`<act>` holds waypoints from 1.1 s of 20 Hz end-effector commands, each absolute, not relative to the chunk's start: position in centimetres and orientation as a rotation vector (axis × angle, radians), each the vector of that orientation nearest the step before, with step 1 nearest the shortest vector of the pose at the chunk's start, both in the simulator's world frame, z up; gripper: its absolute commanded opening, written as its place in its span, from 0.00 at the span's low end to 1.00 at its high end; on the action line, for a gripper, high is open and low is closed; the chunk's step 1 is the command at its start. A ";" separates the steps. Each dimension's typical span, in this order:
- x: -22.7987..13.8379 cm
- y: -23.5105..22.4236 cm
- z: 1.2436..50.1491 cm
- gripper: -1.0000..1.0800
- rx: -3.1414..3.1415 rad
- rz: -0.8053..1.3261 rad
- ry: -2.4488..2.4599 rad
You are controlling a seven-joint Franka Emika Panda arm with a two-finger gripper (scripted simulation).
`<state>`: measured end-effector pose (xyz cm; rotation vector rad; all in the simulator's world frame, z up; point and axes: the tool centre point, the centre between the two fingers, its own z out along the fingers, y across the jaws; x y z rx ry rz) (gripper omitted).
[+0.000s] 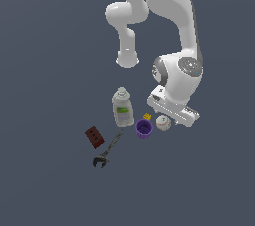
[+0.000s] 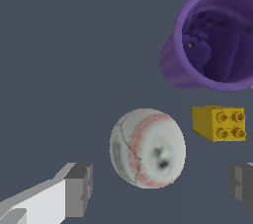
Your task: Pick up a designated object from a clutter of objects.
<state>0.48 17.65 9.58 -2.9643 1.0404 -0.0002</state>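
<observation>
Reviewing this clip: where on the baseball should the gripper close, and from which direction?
Across the widest middle of the baseball, coming straight down from above. It is round, so only the equator gives the fingers hold. The gripper is open astride it; the yellow block sits close beside.

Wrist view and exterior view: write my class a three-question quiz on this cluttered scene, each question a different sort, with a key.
1. True or false: the gripper has closed on the baseball.
2. In the wrist view, which lies nearest the baseball? A purple cup B yellow brick C wrench
3. Fill in: the clear bottle carries a ____ label.

Key: 1 false, the fingers stand apart beside the ball; 2 B; 3 green.
</observation>
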 end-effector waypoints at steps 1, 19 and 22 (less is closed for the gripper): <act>0.4 17.6 9.0 0.96 -2.964 0.001 1.042; 0.4 17.7 4.8 0.00 -2.963 0.000 1.045; 0.4 17.7 4.8 0.00 -2.963 0.000 1.045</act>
